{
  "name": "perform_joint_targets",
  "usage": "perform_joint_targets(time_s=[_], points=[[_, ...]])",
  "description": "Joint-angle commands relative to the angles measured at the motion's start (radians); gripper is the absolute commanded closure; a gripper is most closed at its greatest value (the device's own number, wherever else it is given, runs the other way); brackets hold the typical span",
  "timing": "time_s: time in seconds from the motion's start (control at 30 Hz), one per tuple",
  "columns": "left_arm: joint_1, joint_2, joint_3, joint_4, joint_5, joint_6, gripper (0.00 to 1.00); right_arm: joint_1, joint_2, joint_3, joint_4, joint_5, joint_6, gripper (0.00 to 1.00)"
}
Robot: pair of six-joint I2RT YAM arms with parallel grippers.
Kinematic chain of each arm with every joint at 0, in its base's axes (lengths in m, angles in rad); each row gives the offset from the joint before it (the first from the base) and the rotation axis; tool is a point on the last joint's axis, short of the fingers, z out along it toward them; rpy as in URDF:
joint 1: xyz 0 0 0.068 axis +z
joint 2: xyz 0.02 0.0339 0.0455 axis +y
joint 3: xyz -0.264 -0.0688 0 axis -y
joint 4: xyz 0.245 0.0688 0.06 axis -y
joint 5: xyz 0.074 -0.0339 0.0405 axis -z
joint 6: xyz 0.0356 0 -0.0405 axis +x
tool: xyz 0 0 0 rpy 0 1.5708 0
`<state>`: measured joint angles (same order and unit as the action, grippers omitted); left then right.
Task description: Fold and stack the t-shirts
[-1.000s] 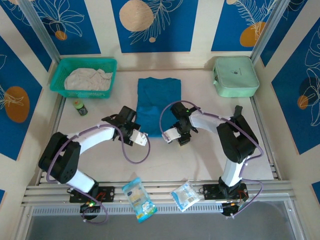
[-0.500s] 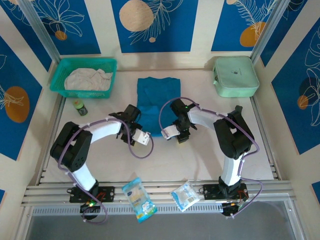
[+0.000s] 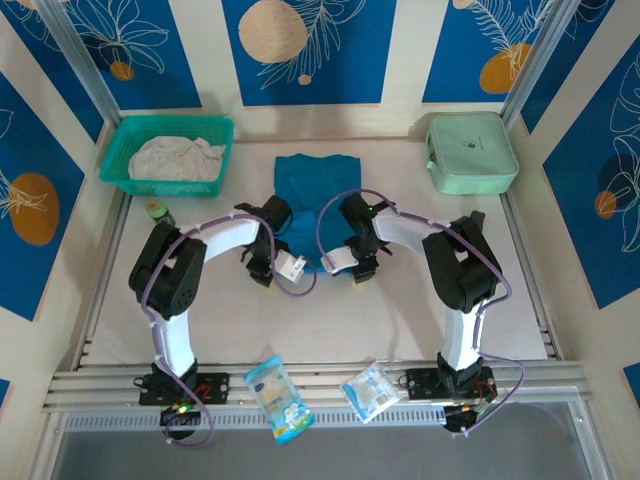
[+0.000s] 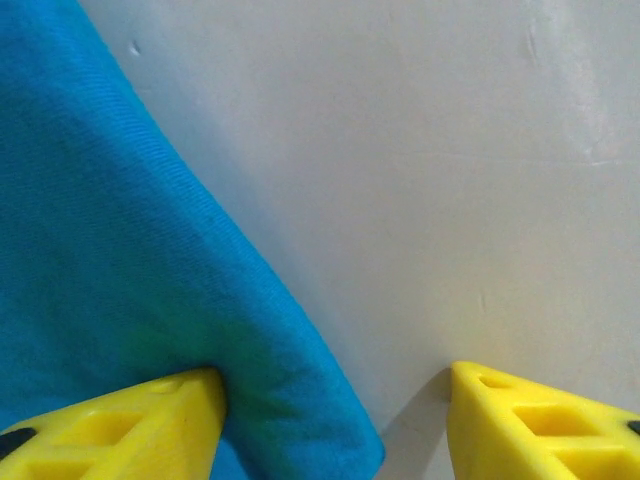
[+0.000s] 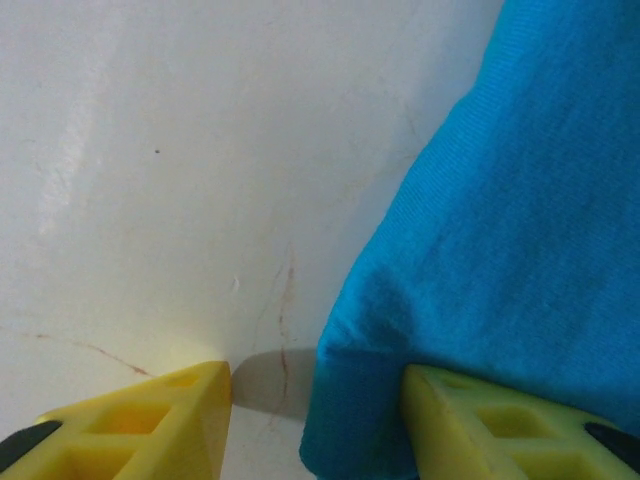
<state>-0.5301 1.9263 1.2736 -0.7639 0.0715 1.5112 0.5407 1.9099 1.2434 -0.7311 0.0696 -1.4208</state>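
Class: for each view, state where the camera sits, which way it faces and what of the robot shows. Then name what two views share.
Top external: above and behind the arms, looking down at the table; left arm and right arm show whole.
Left wrist: on the left arm's wrist, facing along the left gripper at the teal-blue t-shirt; yellow fingers show.
Right wrist: on the right arm's wrist, facing along the right gripper; yellow fingers show.
Shared: both wrist views show the teal-blue t-shirt's edge between open jaws.
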Motion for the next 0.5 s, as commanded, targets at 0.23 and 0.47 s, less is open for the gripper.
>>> perform_joint_targets(time_s=[0.23,0.47], points=[[0.025,0.191,0.004,0.392,-0.108,0.051,0.59,-0.019,0.088,-0.032,0.011,-0.018,0.023,0.72],[0.027,0.172,-0.037,0.486,-0.152,0.032,0.89,-0.015,0.074,-0.045,0.015,-0.013,0.037,0.91]])
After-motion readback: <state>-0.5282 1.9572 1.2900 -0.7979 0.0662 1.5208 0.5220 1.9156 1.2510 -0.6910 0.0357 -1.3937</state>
